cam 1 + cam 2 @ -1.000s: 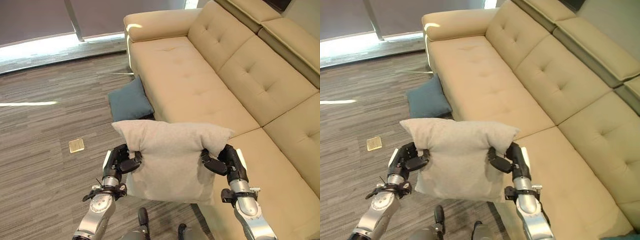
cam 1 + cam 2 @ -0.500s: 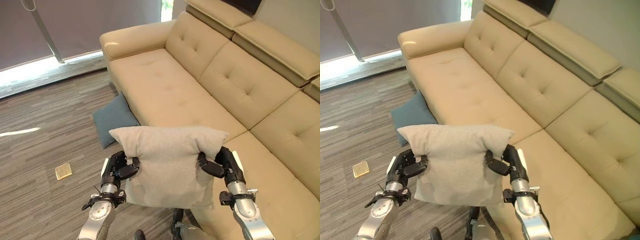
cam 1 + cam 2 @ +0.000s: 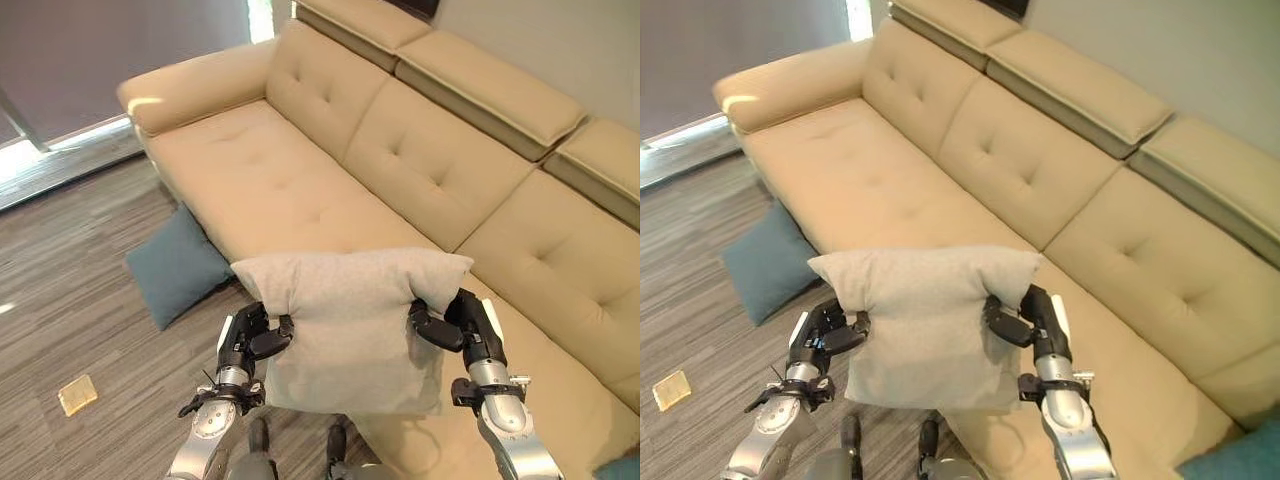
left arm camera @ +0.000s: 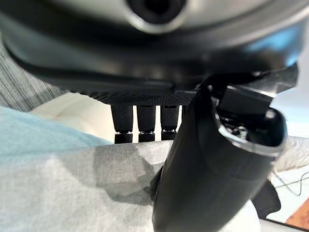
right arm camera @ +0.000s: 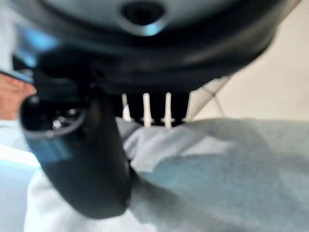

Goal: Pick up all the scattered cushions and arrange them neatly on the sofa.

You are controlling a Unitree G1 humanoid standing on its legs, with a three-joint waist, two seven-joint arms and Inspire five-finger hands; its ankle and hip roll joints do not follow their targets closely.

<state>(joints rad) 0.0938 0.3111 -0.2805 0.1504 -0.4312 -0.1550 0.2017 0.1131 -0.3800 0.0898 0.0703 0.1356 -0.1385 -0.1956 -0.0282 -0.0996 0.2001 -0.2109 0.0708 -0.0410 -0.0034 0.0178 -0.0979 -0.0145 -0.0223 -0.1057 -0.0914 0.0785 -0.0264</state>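
Note:
A light grey cushion (image 3: 352,328) hangs upright between my two hands, just in front of the beige sofa (image 3: 300,190). My left hand (image 3: 247,340) pinches its left side and my right hand (image 3: 464,330) pinches its right side, thumbs pressed into the fabric (image 4: 72,183). A teal cushion (image 3: 175,267) lies on the floor, leaning against the sofa's front near its left end. Another teal cushion corner (image 3: 1240,460) shows at the lower right.
The sofa has tufted seats, a rolled armrest (image 3: 190,88) at its far left end and raised headrests (image 3: 490,85) along the back. A small tan square (image 3: 77,394) lies on the wood-look floor (image 3: 60,300).
The camera has swung toward the sofa, so the whole scene has shifted left. Both hands still hold the grey cushion the same way, now closer to the sofa's seat.

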